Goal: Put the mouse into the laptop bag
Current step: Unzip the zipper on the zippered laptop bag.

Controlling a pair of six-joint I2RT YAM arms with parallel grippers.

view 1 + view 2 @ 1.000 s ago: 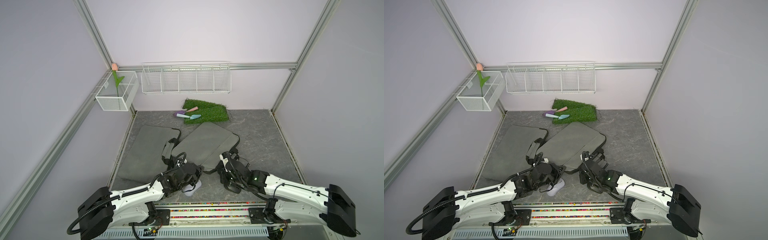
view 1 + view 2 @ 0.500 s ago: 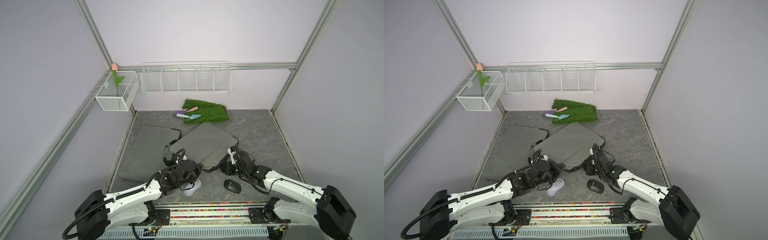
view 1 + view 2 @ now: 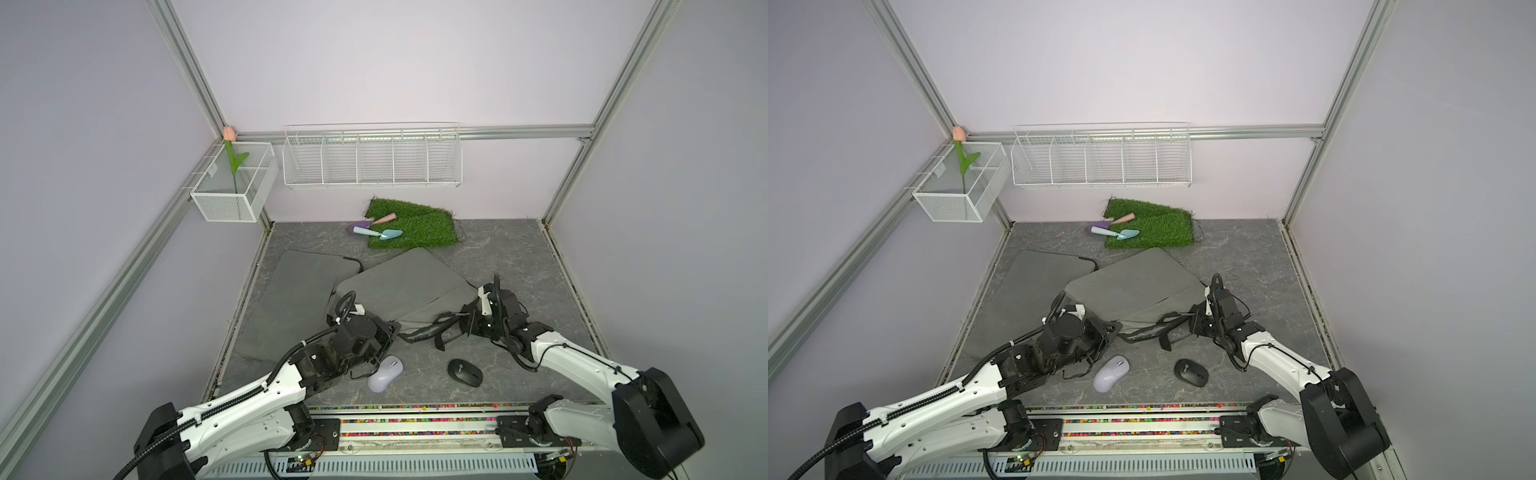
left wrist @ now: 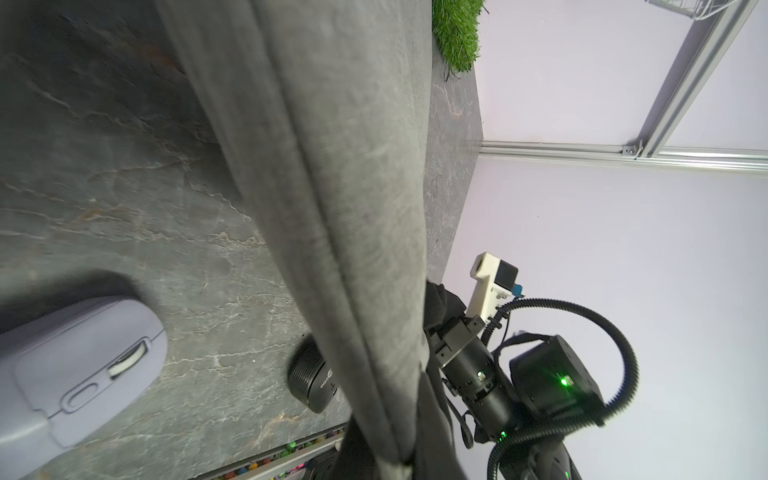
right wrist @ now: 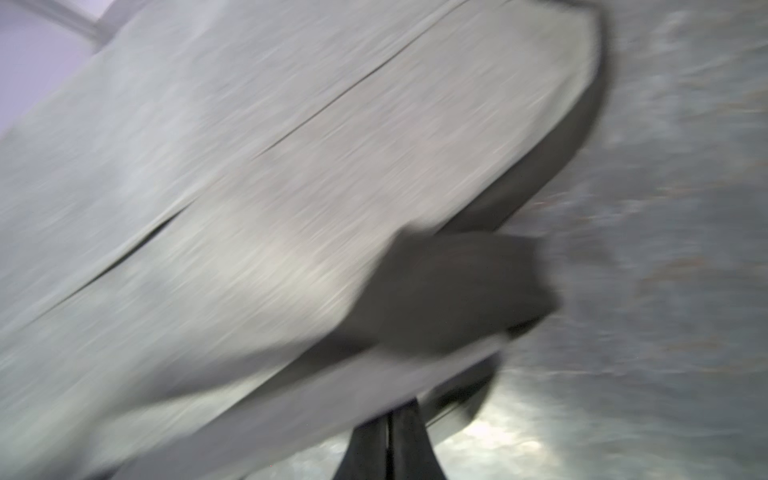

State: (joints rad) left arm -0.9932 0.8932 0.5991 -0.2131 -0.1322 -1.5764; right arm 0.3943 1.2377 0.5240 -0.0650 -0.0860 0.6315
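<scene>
the grey laptop bag is on the dark stone-look table top, its near edge held up off it by the left gripper. the left gripper sits at the bag's near edge, its jaws drawn narrow on that edge. in the left wrist view the bag's seam runs straight down toward the jaws, which are themselves out of that picture. the right gripper is at the bag's near right corner, by the black strap. in the blurred right wrist view its fingers are pressed together with only a hairline between them, and i cannot tell whether any fabric is pinched there. both mice lie on the table outside the bag. the pale lilac mouse is in front of the bag's near edge, just beside the left gripper. the black mouse is in front of the bag's near right corner, apart from both grippers. a second grey sleeve touches the bag's left side, and a grass mat lies right at the bag's far edge.
</scene>
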